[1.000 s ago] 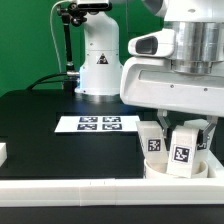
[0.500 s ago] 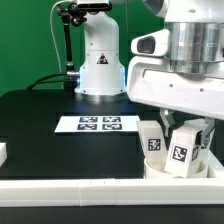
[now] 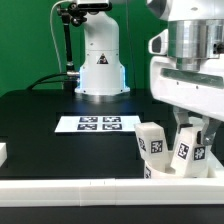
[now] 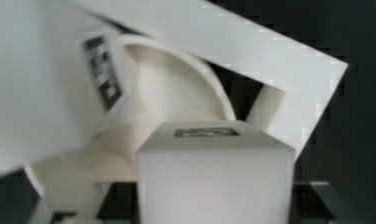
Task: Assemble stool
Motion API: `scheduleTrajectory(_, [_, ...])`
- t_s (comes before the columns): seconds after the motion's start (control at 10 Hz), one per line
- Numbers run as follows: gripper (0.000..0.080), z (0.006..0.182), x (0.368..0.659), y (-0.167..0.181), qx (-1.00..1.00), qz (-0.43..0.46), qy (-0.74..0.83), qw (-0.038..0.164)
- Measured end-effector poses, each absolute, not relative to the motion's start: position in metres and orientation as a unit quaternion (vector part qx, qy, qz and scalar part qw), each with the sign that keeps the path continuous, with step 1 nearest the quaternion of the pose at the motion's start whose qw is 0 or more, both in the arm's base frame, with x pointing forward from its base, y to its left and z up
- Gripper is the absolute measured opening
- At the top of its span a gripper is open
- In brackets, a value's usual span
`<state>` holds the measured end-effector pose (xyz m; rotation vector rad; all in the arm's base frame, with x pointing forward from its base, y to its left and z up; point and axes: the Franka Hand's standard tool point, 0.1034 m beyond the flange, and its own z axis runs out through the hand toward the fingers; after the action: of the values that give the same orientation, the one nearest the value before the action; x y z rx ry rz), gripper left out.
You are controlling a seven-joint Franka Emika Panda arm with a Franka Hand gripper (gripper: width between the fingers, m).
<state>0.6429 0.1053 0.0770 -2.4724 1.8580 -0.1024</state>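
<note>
The stool's round white seat (image 3: 168, 171) lies on the black table at the exterior view's right, against the front rail. One tagged white leg (image 3: 151, 143) stands tilted in it at its left side. My gripper (image 3: 192, 132) comes down from above and is shut on a second tagged leg (image 3: 189, 151), which stands on the seat. In the wrist view this held leg (image 4: 210, 172) fills the middle, tag on its side, with the seat's curved ring (image 4: 164, 105) behind it. My fingertips show on both sides of the leg.
The marker board (image 3: 95, 124) lies flat mid-table. A long white rail (image 3: 90, 189) runs along the front edge, seen also in the wrist view as the rail (image 4: 256, 55). A small white block (image 3: 3, 153) sits at the left edge. The robot base (image 3: 100, 60) stands behind.
My gripper has shifted toward the exterior view's right, carrying the held leg a little that way. The other leg and the seat have turned along with the held leg.
</note>
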Motion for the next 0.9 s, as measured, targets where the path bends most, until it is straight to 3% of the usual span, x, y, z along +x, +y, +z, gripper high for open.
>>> scheduleTrajectory(0.9, [0.0341, 0.076, 0.6411, 0.1181, -0.629, -0.005, 0.776, 0.05])
